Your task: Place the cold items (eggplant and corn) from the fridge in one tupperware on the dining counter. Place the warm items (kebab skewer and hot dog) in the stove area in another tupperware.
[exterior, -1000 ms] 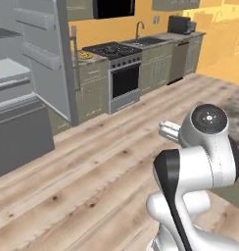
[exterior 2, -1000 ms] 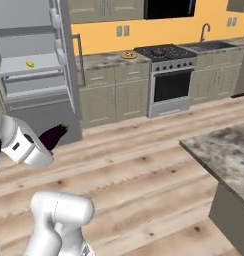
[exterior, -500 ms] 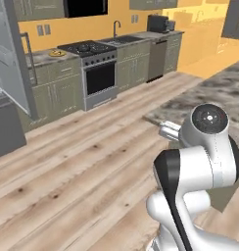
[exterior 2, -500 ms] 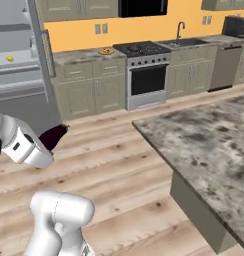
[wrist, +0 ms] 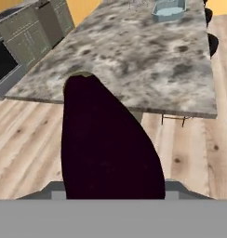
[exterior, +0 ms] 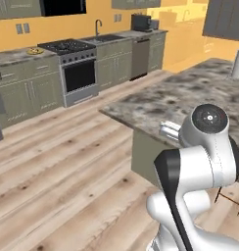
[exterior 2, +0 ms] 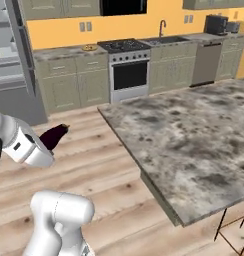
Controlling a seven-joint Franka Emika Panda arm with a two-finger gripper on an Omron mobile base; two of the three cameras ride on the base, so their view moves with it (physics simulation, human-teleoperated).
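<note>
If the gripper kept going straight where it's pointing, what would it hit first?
Probably the near edge of the dining counter: the gripper, shut on the eggplant, aims at it. Depth is hard to judge.

No readable text, labels, brands, numbers or signs anywhere: cabinets, stove, counter and appliances all plain, nothing legible at this resolution.

Two cameras sit behind the arm, one left, one right, both looking down at the counter (exterior 2: 194, 135) and stove (exterior: 72, 68). The hand camera looks close along the counter.
</note>
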